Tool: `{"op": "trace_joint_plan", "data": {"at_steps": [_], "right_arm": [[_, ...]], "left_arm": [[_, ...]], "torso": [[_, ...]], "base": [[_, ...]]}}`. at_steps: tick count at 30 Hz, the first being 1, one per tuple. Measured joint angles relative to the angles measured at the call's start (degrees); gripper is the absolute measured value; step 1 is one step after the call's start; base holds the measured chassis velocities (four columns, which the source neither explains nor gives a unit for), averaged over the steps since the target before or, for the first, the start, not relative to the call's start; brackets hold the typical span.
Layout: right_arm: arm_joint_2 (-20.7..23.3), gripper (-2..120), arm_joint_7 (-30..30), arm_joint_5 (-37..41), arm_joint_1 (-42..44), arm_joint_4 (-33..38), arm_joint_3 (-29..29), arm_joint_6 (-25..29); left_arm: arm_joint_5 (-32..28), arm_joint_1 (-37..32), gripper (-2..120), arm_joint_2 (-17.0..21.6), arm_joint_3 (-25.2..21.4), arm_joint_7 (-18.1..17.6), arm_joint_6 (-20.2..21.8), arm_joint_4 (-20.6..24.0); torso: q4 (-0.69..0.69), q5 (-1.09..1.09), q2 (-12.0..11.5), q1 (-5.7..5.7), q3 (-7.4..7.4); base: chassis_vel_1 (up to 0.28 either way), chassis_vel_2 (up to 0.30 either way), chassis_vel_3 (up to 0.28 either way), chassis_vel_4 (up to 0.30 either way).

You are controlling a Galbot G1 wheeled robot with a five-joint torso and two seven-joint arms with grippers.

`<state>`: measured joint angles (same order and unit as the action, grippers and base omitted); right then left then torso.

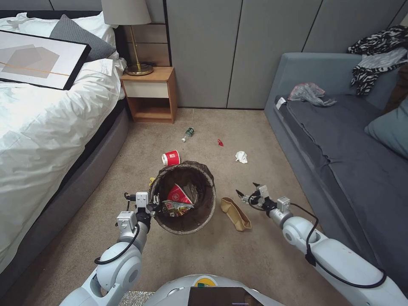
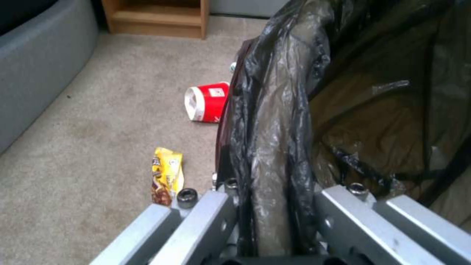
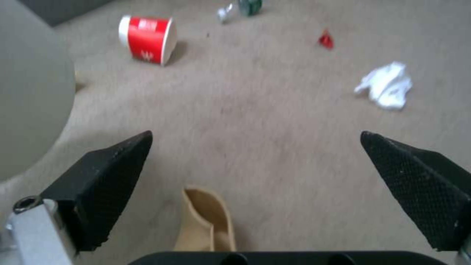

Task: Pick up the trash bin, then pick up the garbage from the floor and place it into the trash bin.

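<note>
Above the carpet, centre: bin (image 1: 183,197) pinched at its near-left rim by left gripper (image 1: 154,207), some litter inside. Right gripper (image 1: 247,192), fingers spread, over paper bag (image 1: 236,213). Cup (image 1: 171,158), bottle (image 1: 188,134), tissue (image 1: 241,157) remain.

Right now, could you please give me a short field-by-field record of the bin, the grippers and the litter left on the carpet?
bin: round bin with dark bag liner, held at its rim, already containing a red paper cup and a wrapper
left gripper: shut on the bin's rim
right gripper: open, above the crumpled brown paper bag
still on floor: red-and-white paper cup, yellow snack wrapper, white tissue wad, green-labelled bottle, red scrap
</note>
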<state>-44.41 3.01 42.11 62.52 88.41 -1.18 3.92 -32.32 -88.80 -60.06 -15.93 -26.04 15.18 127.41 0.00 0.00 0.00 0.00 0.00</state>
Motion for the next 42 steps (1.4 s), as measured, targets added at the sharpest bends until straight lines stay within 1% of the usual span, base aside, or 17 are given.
{"op": "trace_joint_plan", "data": {"at_steps": [10,24,29,34,37,39,42], "right_arm": [[-2.8,100,0.9,-2.0,-1.8,-5.1,-3.3,-0.5],[-5.2,100,1.9,-3.8,-1.7,-9.1,-4.1,-0.3],[-7.0,100,2.1,-4.9,-1.8,-11.4,-4.3,-0.2],[-9.1,100,2.6,-6.1,-3.0,-16.0,-4.5,0.2],[-9.6,100,2.6,-6.2,-3.3,-17.0,-4.5,0.3],[-11.3,100,3.1,-7.3,-4.2,-20.6,-4.5,0.3],[-12.1,100,3.3,-7.8,-4.6,-22.1,-4.7,0.3]], "left_arm": [[-0.1,0.3,2,0.0,0.1,0.0,0.0,-0.3],[-0.2,0.3,2,0.2,0.3,0.0,0.0,-0.3],[-0.2,0.0,2,0.2,0.2,0.0,0.0,0.0],[0.1,-0.4,2,-0.1,0.1,0.0,0.0,0.3],[0.1,-0.4,2,-0.2,0.1,0.0,0.0,0.3],[0.2,-0.2,2,-0.4,0.3,0.0,0.0,0.3],[0.2,-0.1,2,-0.4,0.4,0.0,0.0,0.2]], "torso": [[0.0,-0.01,0.0,0.0,0.0],[0.0,0.0,0.0,0.0,0.0],[0.0,0.0,0.0,0.0,0.0],[0.0,0.0,0.0,0.0,0.0],[0.0,-0.01,0.0,0.0,0.0],[0.0,-0.01,0.0,0.0,0.0],[0.0,-0.01,0.0,0.0,0.0]], "base": [[0.0,0.0,0.0,0.0],[0.0,0.0,0.0,0.0],[0.0,0.0,0.0,0.0],[0.0,0.0,0.0,0.0],[0.0,0.0,0.0,0.0],[0.0,0.0,0.0,0.0],[0.0,0.0,0.0,0.0]]}}
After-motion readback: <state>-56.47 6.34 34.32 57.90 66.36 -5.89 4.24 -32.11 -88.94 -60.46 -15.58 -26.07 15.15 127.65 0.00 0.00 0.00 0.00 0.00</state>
